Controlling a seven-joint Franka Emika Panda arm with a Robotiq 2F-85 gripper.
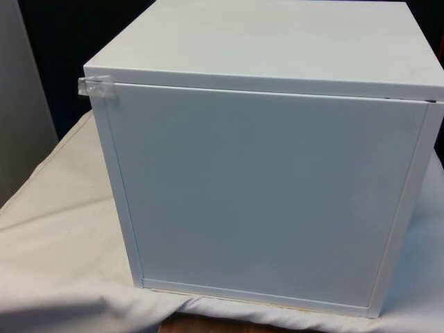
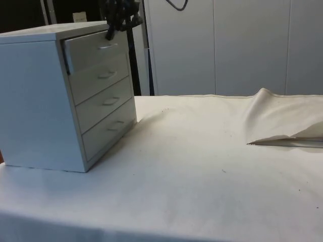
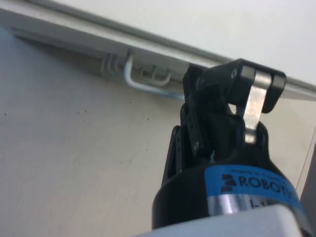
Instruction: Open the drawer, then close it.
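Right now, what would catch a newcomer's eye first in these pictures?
The white chest of drawers at one end of the cloth-covered table, its plain back to the front camera. Its top drawer stands slightly out, and the black gripper hangs by that drawer's metal handle.

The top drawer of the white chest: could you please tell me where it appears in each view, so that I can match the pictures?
Front view: the chest turns its plain back to the camera, so the drawer fronts face away.
Side view: the top drawer sits just under the chest's top, pulled slightly out, with the hand at its handle.
Wrist view: its handle is a metal bar beside the fingers.
Shared landmark: the chest's flat top edge.
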